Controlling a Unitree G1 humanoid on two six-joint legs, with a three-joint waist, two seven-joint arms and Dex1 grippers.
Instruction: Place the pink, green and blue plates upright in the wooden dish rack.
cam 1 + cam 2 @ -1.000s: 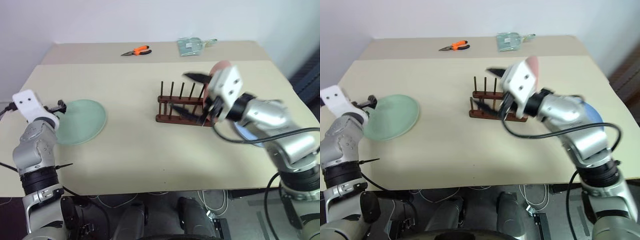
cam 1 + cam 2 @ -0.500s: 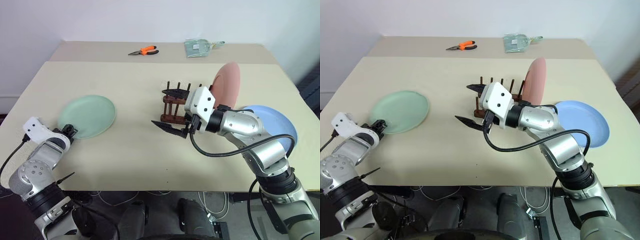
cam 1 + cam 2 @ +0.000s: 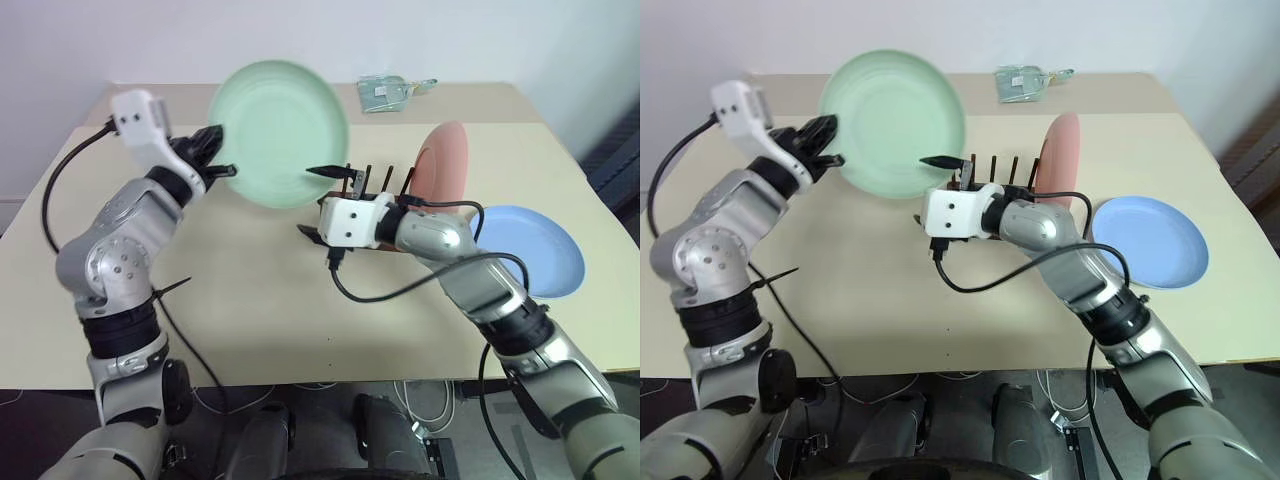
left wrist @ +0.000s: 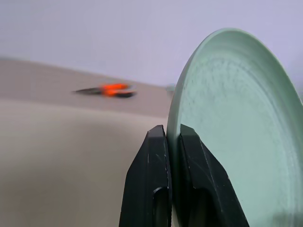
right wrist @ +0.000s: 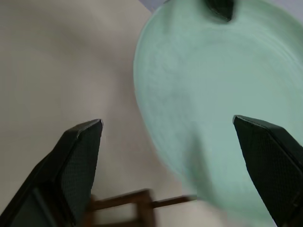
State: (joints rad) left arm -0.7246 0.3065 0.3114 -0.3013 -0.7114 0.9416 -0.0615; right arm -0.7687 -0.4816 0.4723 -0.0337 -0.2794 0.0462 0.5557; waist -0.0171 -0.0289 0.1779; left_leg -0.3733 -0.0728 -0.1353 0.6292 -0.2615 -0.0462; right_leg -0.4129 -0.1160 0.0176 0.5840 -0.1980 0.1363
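The mint green plate point(image 3: 281, 134) hangs tilted on edge in the air, left of and above the wooden dish rack point(image 3: 368, 183). My left gripper point(image 3: 215, 152) is shut on its left rim, and both fingers point(image 4: 150, 165) pinch the edge. My right gripper point(image 3: 318, 203) stands open, level, right in front of the rack, its fingers point(image 5: 75, 163) spread below the green plate point(image 5: 213, 109). The pink plate point(image 3: 446, 160) stands upright at the rack's right end. On the table to the right the blue plate point(image 3: 536, 250) lies flat.
Orange pliers point(image 4: 107, 90) and a clear packet point(image 3: 386, 92) lie on the far table strip. A black cable loops from my right wrist over the table point(image 3: 270, 290) in front of the rack.
My left gripper shut on the green plate's rim and lifted it off the table, up and right toward the rack. My right gripper rolled and slid slightly left, still open.
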